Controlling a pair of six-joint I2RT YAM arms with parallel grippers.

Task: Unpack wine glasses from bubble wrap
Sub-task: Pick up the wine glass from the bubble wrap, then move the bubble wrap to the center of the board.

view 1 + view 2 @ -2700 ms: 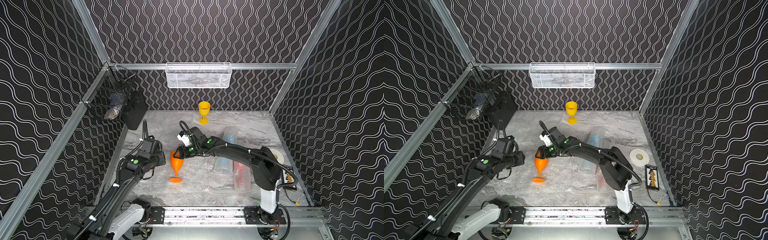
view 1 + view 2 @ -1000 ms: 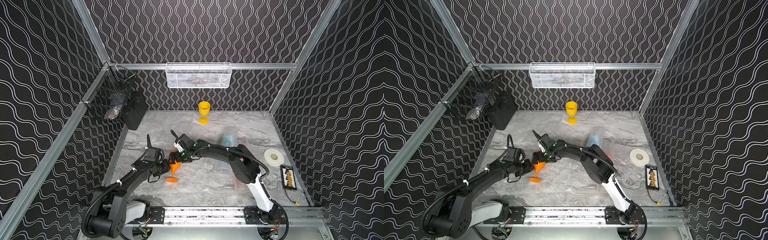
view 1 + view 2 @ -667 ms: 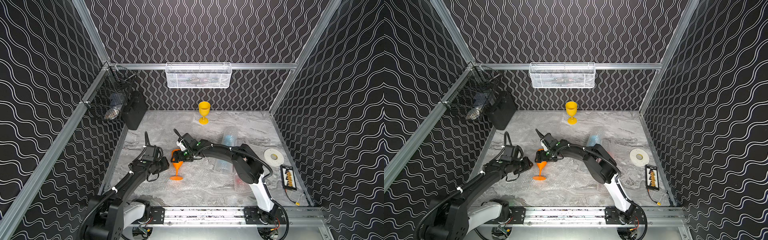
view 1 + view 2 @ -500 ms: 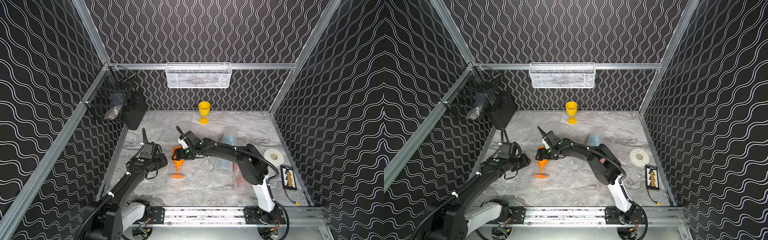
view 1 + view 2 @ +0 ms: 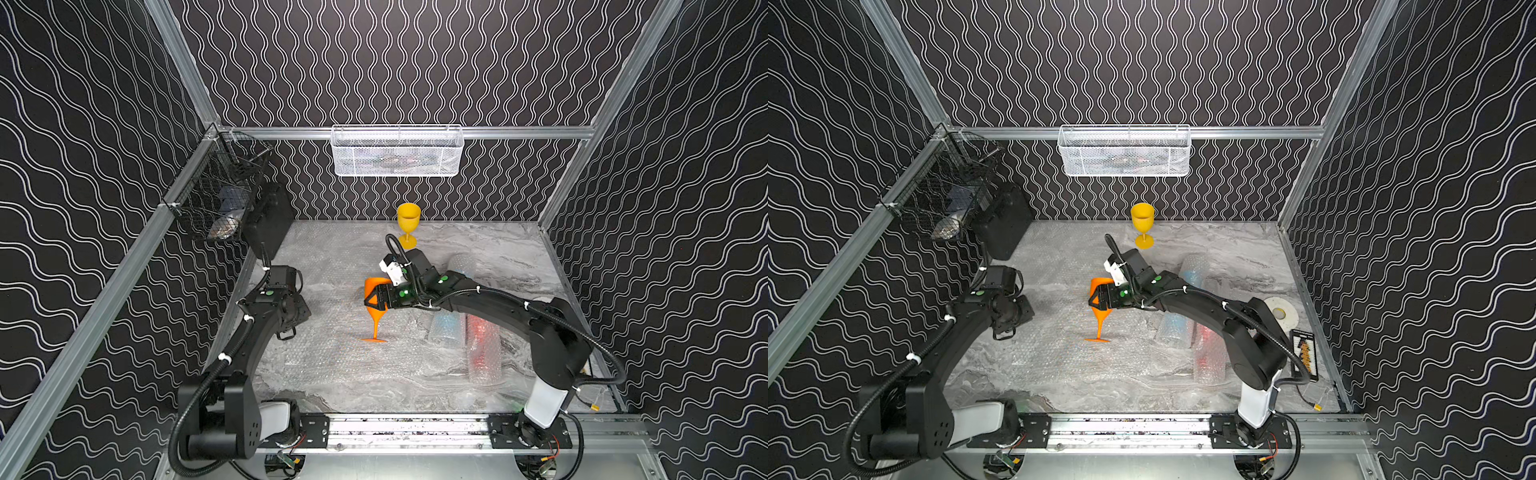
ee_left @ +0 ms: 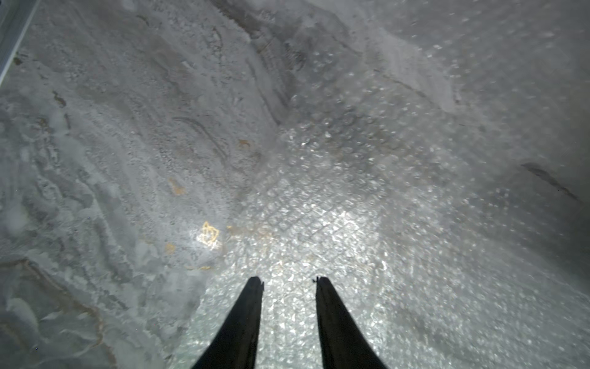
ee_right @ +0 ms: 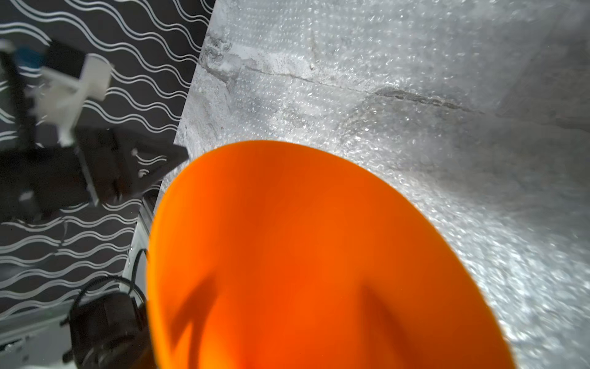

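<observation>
A tilted orange wine glass [image 5: 376, 320] [image 5: 1100, 321] has its foot low over a flat sheet of bubble wrap [image 5: 332, 361]. My right gripper [image 5: 372, 297] [image 5: 1096, 299] is shut on its bowl. The bowl [image 7: 303, 255] fills the right wrist view and hides the fingers. A yellow wine glass [image 5: 408, 220] [image 5: 1142, 220] stands upright at the back. Two bubble wrap tubes lie under the right arm, one showing blue [image 5: 446, 328], one red [image 5: 482, 345]. My left gripper [image 6: 289, 281] [image 5: 286, 332] is open and holds nothing. It hangs over the sheet's edge [image 6: 351, 223], left of the orange glass.
A white wire basket [image 5: 397, 151] hangs on the back wall. A black wire basket [image 5: 220, 195] hangs on the left rail above a black case [image 5: 268, 220]. A tape roll [image 5: 1281, 318] and a black card [image 5: 1305, 353] lie at the right edge.
My left gripper has drawn back to the left, away from the orange glass's stem. The right gripper has carried the glass a little to the right and toward the back.
</observation>
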